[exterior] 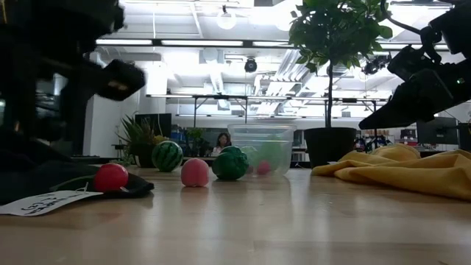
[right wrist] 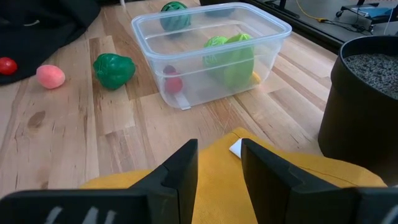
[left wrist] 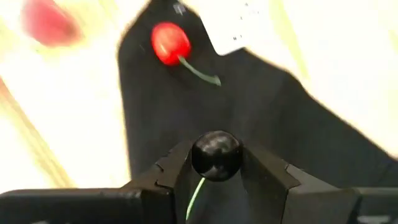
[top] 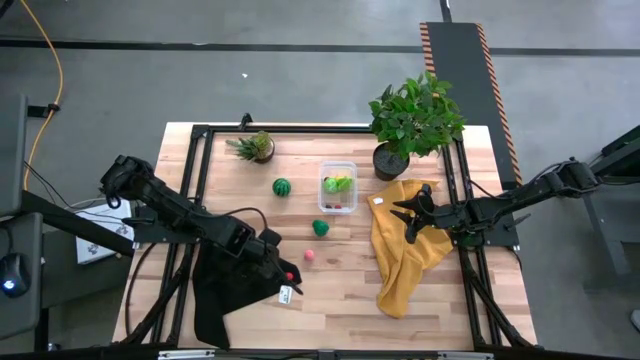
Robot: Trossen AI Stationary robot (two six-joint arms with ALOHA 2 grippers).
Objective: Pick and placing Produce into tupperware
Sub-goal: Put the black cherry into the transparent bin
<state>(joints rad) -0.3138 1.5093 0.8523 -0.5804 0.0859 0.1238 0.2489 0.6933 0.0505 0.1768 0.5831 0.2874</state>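
My left gripper hangs over the black cloth at the near left, shut on a small dark ball with a thin green stem. A red cherry lies on the cloth beyond it. A pink piece, a green pepper-like piece and the striped melon lie on the wood. The clear tupperware holds light-green, yellow and small red pieces. My right gripper is open and empty over the yellow cloth. My left gripper pinches the dark ball by its two sides between its fingertips. Its green stem hangs down between the fingers. The ball is above the black cloth and clear of it.
A large potted plant stands at the far right beside the tupperware, and a small one at the far left. A white tag lies at the black cloth's edge. Bare wood lies between the two cloths.
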